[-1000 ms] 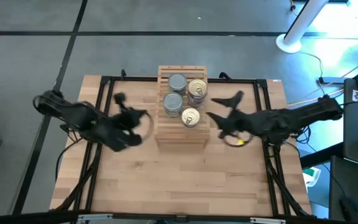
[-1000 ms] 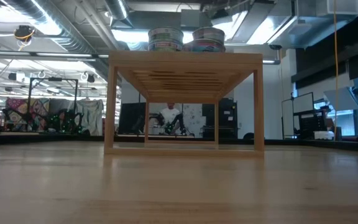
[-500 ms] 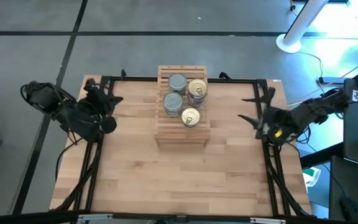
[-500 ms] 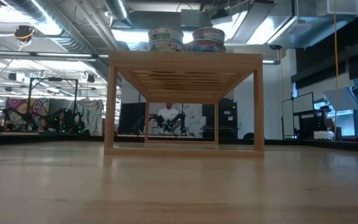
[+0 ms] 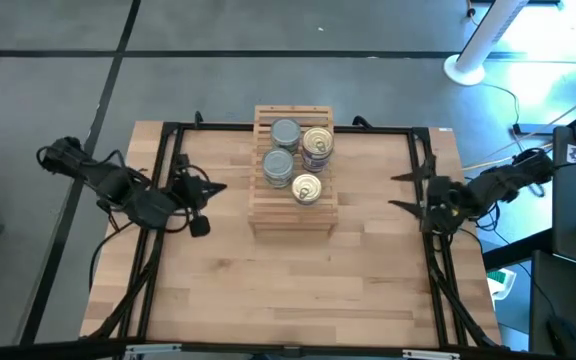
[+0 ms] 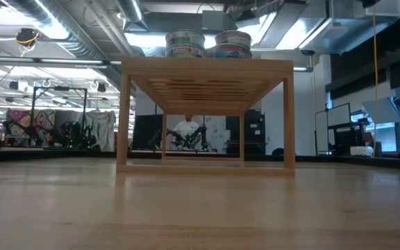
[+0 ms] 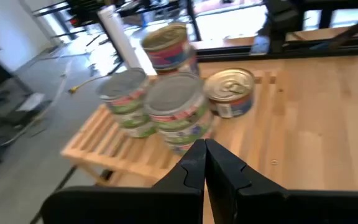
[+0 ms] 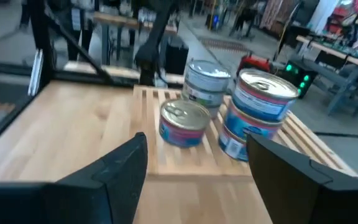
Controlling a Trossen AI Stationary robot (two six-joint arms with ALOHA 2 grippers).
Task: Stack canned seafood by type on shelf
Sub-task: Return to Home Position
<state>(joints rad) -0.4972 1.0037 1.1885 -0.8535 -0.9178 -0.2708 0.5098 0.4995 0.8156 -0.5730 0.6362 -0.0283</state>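
Note:
The canned seafood stands on the light-wood slatted shelf [image 5: 293, 212] in the middle of the table. There are two silver-topped, green-labelled stacks [image 5: 285, 132] [image 5: 278, 166], a gold-topped stack [image 5: 317, 142] and a single gold-topped can [image 5: 307, 188]. In the low view the cans [image 6: 185, 43] sit on the shelf's top [image 6: 205, 68]. My left gripper [image 5: 203, 200] is shut and empty, left of the shelf; its wrist view shows the shut gripper [image 7: 204, 155] facing the cans [image 7: 176, 107]. My right gripper [image 5: 405, 192] is open and empty, right of the shelf, and the open gripper [image 8: 197, 144] faces the single can [image 8: 184, 123].
Bare butcher-block tabletop [image 5: 288, 290] stretches in front of the shelf and on both sides of it. A black frame [image 5: 168, 135] runs along the table's far and side edges. A white post base [image 5: 465, 66] stands on the floor beyond the table.
Both arms have drawn away from the shelf. The right gripper has moved from beside the shelf toward the table's right edge. The left gripper has swung out toward the left edge, then come part of the way back toward the shelf. The cans have stayed put.

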